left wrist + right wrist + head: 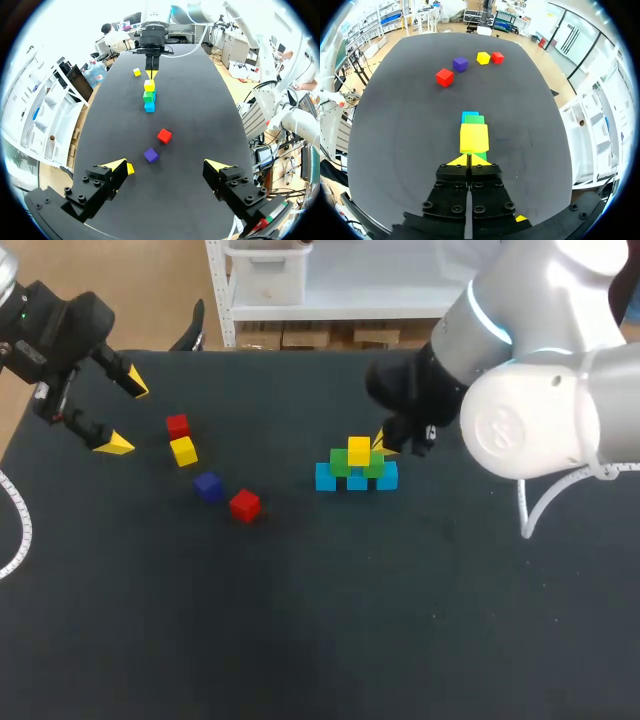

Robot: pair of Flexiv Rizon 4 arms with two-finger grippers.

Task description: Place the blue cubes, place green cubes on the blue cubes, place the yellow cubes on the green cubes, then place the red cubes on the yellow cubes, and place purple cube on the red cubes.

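Note:
Three blue cubes (357,480) stand in a row with two green cubes (341,463) on them and one yellow cube (359,451) on top. My right gripper (384,443) is shut and empty, its tips just to the right of that yellow cube (474,138). To the left lie a red cube (177,425), a yellow cube (183,451), the purple cube (208,486) and another red cube (244,505). Far left, above the table, my left gripper (125,413) is open and empty. In its own view, the left gripper (167,167) has the purple cube (151,155) ahead of it.
Another yellow cube (137,72) lies beside my right gripper (152,74), on the stack's far side from the loose cubes. It is hidden under the right arm in the head view. A white cable (18,530) curves at the table's left edge.

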